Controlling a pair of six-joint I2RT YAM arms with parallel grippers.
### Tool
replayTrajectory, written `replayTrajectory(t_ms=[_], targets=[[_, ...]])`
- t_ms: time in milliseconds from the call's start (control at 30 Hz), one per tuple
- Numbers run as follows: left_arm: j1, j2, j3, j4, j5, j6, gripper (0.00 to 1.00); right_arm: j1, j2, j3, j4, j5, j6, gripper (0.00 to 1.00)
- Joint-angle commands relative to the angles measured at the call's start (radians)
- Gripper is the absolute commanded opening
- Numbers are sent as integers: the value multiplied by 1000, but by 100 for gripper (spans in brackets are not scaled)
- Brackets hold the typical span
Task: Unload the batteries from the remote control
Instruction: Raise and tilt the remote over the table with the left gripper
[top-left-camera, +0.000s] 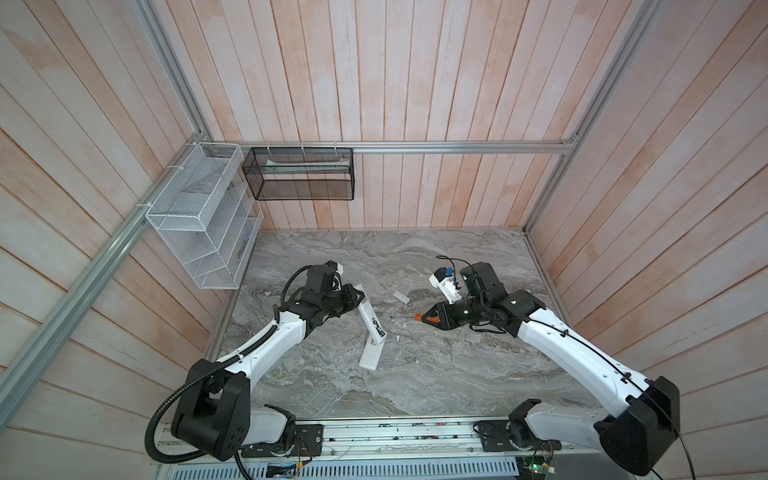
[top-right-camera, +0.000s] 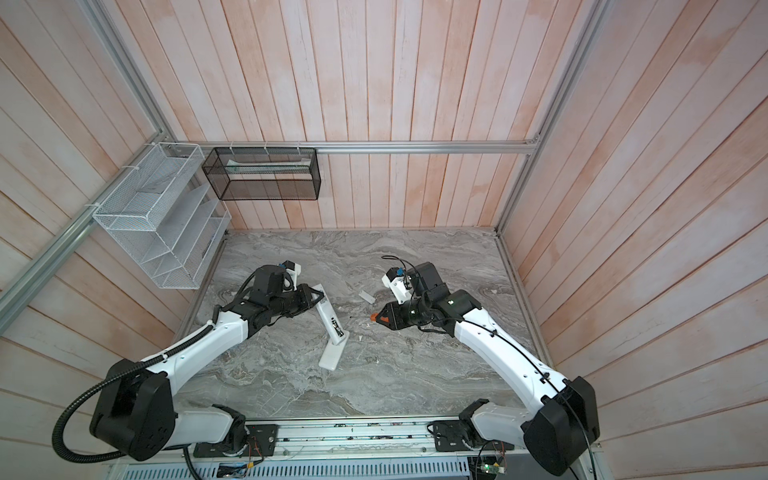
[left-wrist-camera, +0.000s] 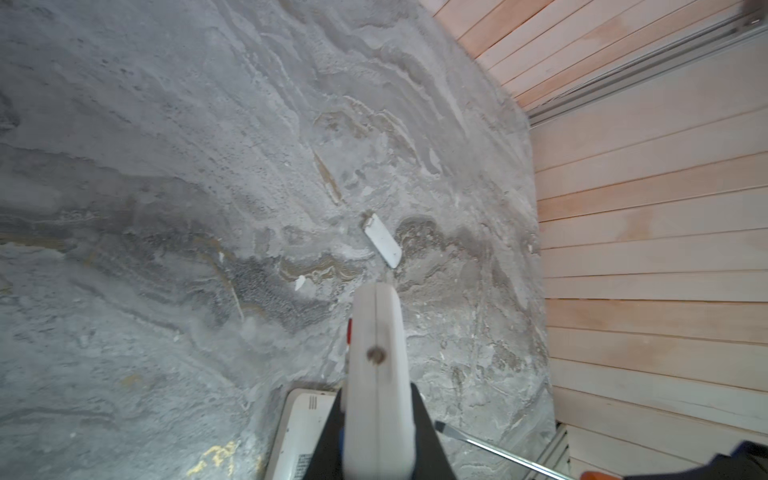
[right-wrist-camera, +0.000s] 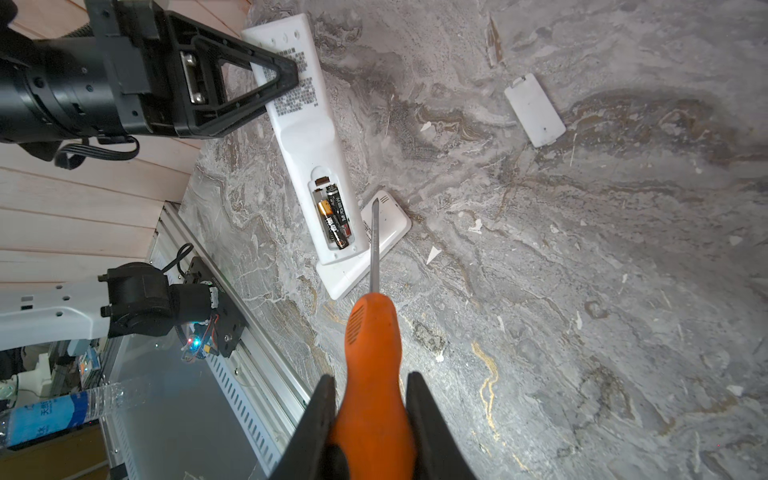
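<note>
I'm seeing the L end effector (top-left-camera: 358, 296) clamping the upper end of the white remote (top-left-camera: 367, 316), slightly left of centre in both top views. The remote is lying back-side up, its lower end sitting on top of a 2nd white remote (top-left-camera: 370, 353) that's lying on the marble surface (top-left-camera: 457, 374). The batt. compartment is standing open w/ both batteries (right-wrist-camera: 335, 216) sitting side by side inside, at the remote's lower end, a bit below frame centre in the top views. The R end effector (right-wrist-camera: 372, 399) is gripping the orange screwdriver (right-wrist-camera: 374, 332) by its handle, right of centre, shaft pointing left toward the remotes. In the R wrist view the blade tip is showing over the 2nd remote, just beside the open compartment; can't tell if it's touching. A small white cover (top-left-camera: 401, 297) is lying loose on the surface btw the two end effectors, apart from both remotes.
</note>
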Motion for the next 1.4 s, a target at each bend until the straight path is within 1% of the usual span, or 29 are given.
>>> replayTrajectory(t_ms=[0,167,300,433,567,667,900,1000,1033,1100,1200,1233,1300,1333,1367], targets=[[-10,44,114,-96,-86,123,0,-4,-22,-24,19,47,33,0],[-50,163,294,-189,-207,267,0,-14,-29,-39,8,84,60,0],[-93,252,397,-239,-289,351,0,-16,-35,-46,12,92,74,0],[-157,345,486,-272,-360,429,0,-15,-49,-55,23,102,95,0],[-201,432,569,-292,-378,454,0,-16,-66,-68,22,117,106,0],[-214,462,601,-295,-377,456,0,-17,-81,-82,18,122,111,0],[-209,430,613,-308,-376,461,0,-22,-108,-92,27,126,128,0],[-184,386,621,-318,-334,424,0,-25,-103,-73,33,117,128,0],[-170,368,619,-319,-300,402,0,-25,-98,-61,33,113,124,0],[-133,334,607,-313,-206,344,0,-28,-86,-41,30,103,111,0],[-80,276,544,-252,-2,243,0,-42,-67,-12,11,97,82,0],[-71,261,521,-246,39,213,0,-52,-57,-1,-10,112,75,0],[-67,241,475,-235,132,178,0,-87,-42,20,-88,207,92,0],[-68,229,437,-211,190,154,0,-125,-40,22,-117,233,97,0],[-68,215,385,-167,263,119,0,-167,-46,15,-128,225,92,0]])
